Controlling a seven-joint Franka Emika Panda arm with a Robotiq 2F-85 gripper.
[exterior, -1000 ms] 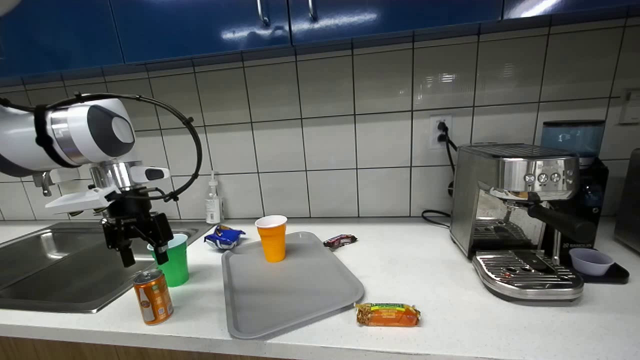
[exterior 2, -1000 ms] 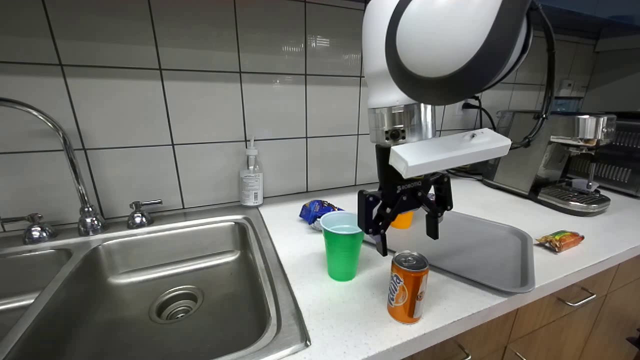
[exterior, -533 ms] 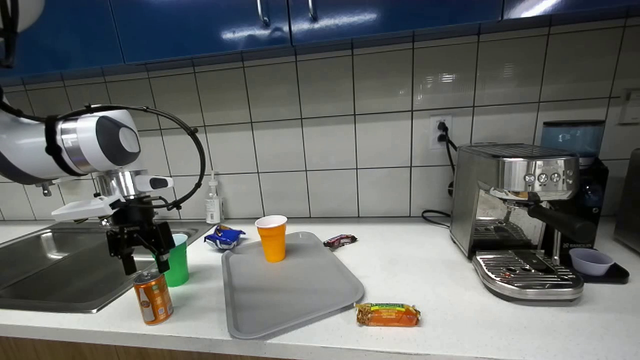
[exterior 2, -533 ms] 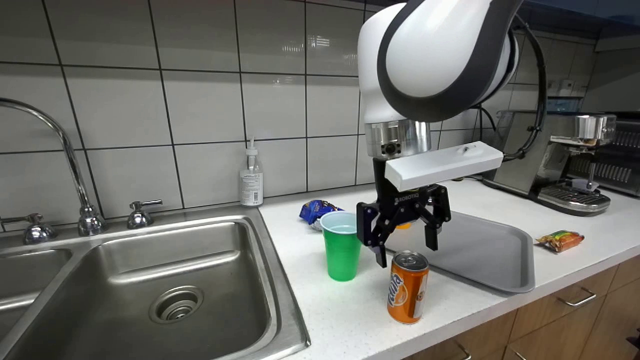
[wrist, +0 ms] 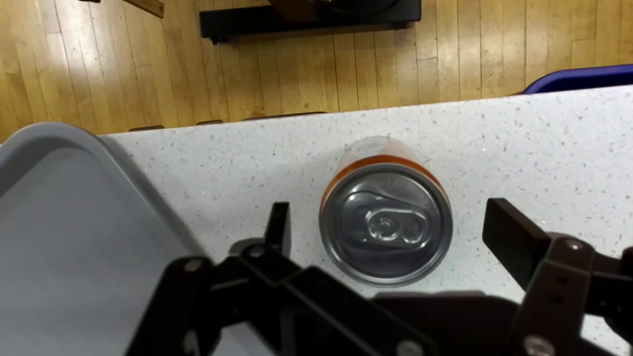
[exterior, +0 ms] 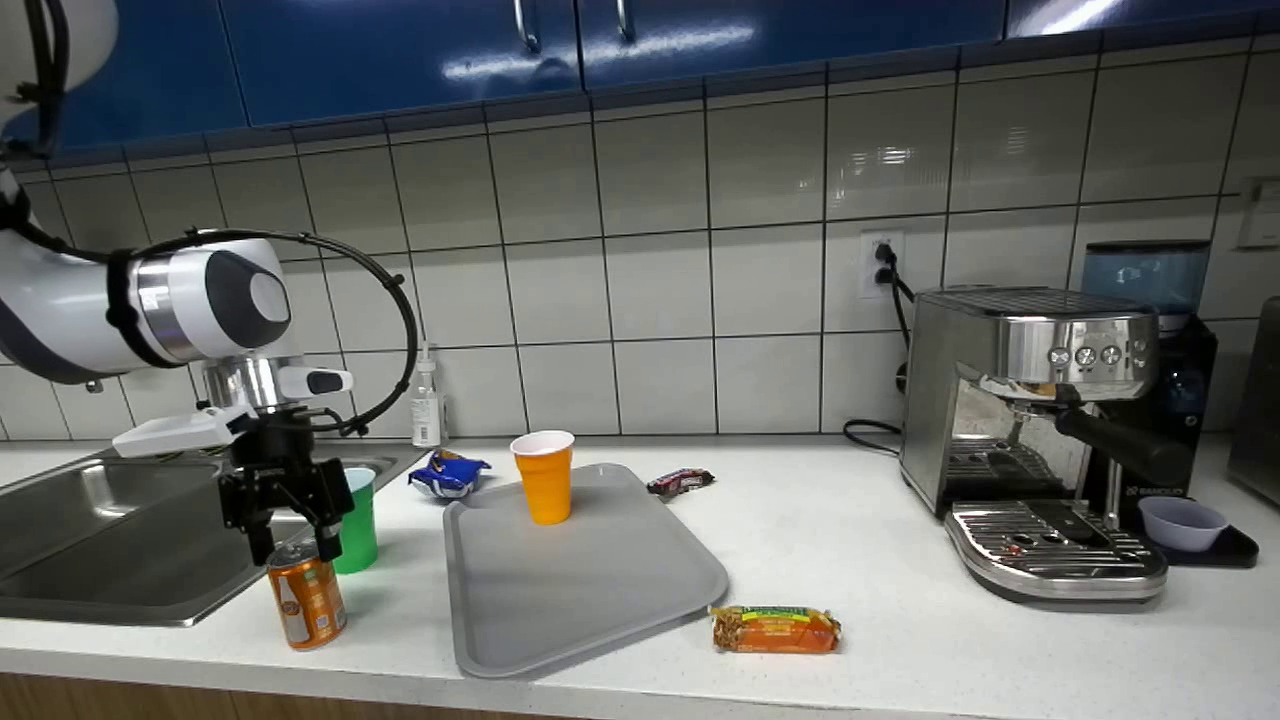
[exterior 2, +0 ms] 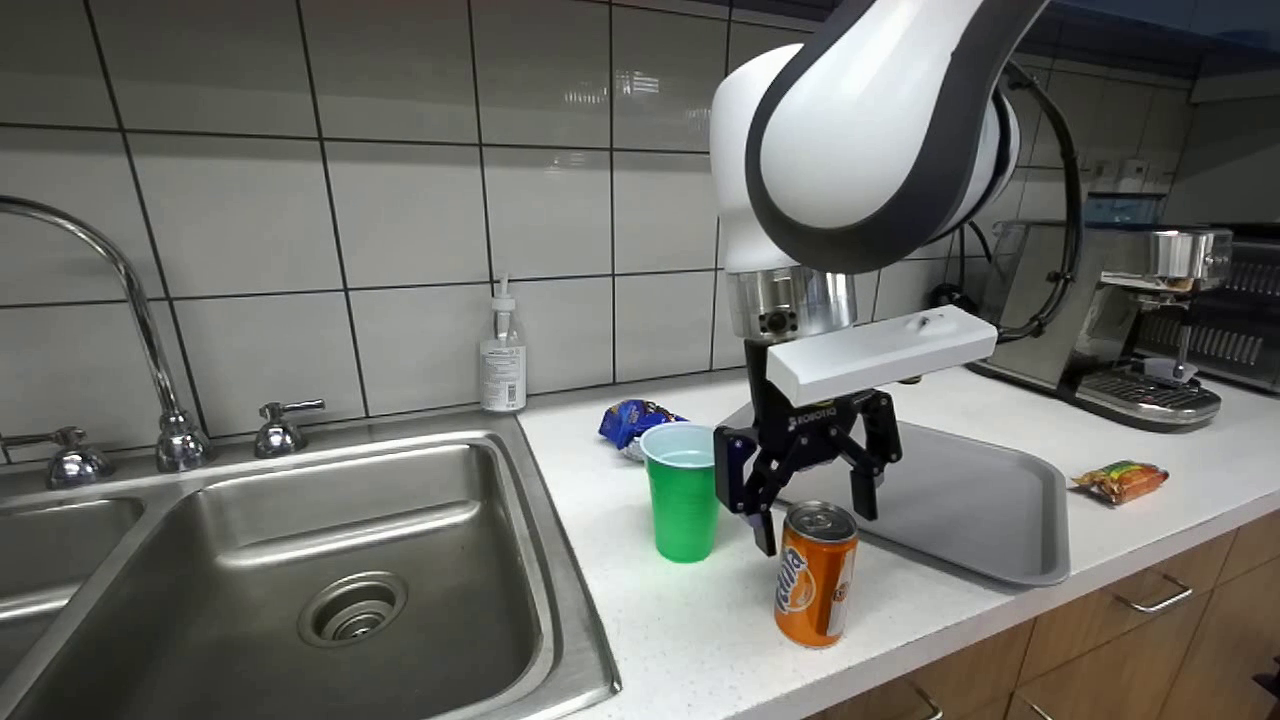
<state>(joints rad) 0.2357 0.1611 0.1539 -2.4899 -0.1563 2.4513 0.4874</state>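
Black and gaping, the Robotiq gripper [exterior: 295, 556] was positioned at a Fanta can [exterior 2: 816, 590] that could be toppled by misalignment.

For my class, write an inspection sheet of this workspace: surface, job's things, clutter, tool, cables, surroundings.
Surface: white speckled counter; gray tray lies on it.
Job's things: orange can, upright on the counter, apart from the tray.
Clutter: orange cup upright on the tray; green cup upright between sink and tray; blue packet, dark red packet and orange packet around the tray.
Tool: open over the orange can; the wrist view shows a gap on each side, nothing held.
Cables: black cable loops out from the arm; black cord hangs from the wall outlet near the coffee machine.
Surroundings: tiled wall behind, blue cabinets above, pump bottle at the sink's back corner.
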